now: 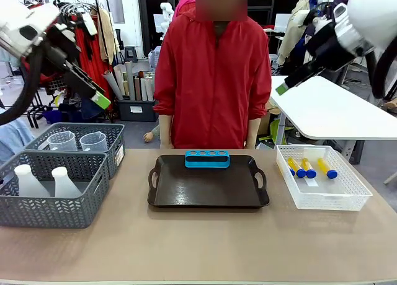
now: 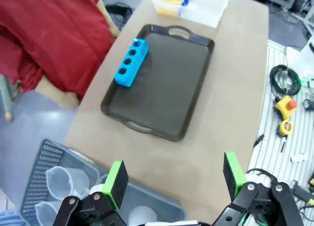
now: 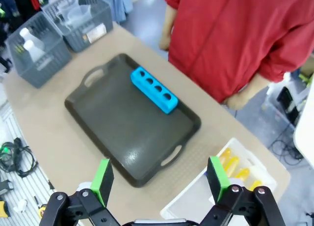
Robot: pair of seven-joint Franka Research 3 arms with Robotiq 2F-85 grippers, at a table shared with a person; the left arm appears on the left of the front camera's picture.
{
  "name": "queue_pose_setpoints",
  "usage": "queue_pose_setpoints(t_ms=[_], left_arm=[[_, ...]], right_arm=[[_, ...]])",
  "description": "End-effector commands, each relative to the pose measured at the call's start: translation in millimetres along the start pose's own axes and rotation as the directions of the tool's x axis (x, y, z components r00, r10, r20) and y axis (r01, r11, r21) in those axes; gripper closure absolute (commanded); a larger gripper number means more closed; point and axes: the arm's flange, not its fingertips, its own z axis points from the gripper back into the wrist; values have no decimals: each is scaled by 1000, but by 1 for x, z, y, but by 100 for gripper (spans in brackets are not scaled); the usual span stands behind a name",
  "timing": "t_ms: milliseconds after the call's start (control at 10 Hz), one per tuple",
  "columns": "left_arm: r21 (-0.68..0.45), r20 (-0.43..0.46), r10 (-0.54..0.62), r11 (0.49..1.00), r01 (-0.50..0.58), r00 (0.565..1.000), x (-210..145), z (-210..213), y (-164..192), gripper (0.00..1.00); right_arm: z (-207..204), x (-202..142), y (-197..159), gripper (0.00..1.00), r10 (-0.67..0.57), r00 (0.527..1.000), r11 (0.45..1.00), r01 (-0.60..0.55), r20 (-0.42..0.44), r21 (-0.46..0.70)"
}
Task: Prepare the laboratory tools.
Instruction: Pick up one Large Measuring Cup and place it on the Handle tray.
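We count two clear beakers (image 1: 79,140) in the far grey basket (image 1: 115,150), two white flasks (image 1: 43,179) in the near grey basket (image 1: 49,210), at least three blue-capped tubes (image 1: 307,168) in the white basket (image 1: 322,201), and one four-hole rack (image 1: 207,158) on the tray (image 1: 208,192). Our left gripper (image 2: 174,174) and right gripper (image 3: 159,177) hover high above the table, fingers apart, empty.

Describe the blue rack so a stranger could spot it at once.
Find the dark brown handled tray in the middle of the table. At its far edge, toward the person in red, lies the blue rack. It is the only bright blue block, with four empty holes in a row; its neighbours are grey baskets and a white basket.
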Motion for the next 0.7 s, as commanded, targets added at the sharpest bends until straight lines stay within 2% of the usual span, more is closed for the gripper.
queue_pose_setpoints(t_ms=[0, 300, 600], left_arm=[[-38, 93, -19, 999, 22, 995, -6, 22, 17, 0], [43, 156, -3, 999, -4, 988, -10, 54, 25, 0], [79, 152, 16, 997, -28, 988, -6, 71, 39, 0]], right_arm=[[13, 1, -27, 0, 24, 999, 999, -26, 49, 43], [36, -5, -41, 0, 23, 994, 999, -26, 107, 31], [50, 0, -45, 0, 53, 989, 998, -59, 138, 37]])
